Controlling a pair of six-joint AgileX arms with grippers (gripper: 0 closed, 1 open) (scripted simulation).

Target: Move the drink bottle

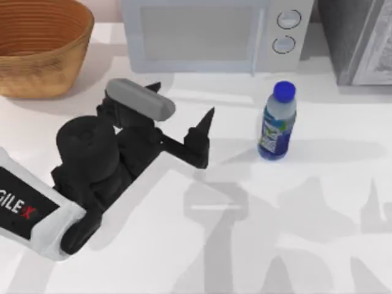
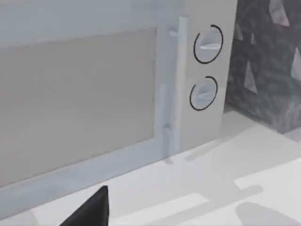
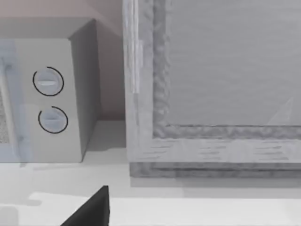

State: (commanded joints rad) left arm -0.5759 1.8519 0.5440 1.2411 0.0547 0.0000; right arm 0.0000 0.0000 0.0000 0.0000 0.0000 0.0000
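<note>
So from the top view you get the whole layout: the bottle (image 1: 277,122) stands upright on the white tabletop (image 1: 318,245), right of centre, just in front of the microwave (image 1: 211,33) near its two knobs (image 1: 286,30). The left gripper (image 1: 184,119) hangs over the tabletop left of the bottle, well apart from it, jaws spread wide with nothing between them; one dark fingertip (image 1: 207,117) points toward the bottle side. Nothing stands between the gripper and the bottle, just bare tabletop with some shadows on it.

A woven basket (image 1: 40,46) sits in the back left corner, and there's a grey speckled cabinet (image 1: 358,40) at the back right next to the microwave.

The left wrist view gives you the microwave door (image 2: 75,89) up close, the handle (image 2: 181,84) and both knobs, plus a slice of the cabinet, with one black fingertip (image 2: 91,209) poking in.

The right wrist view looks at the cabinet front (image 3: 211,89) and the microwave's knob end, again with one dark fingertip (image 3: 91,209) at the edge. For the right jaws I can't tell open or closed from that.
</note>
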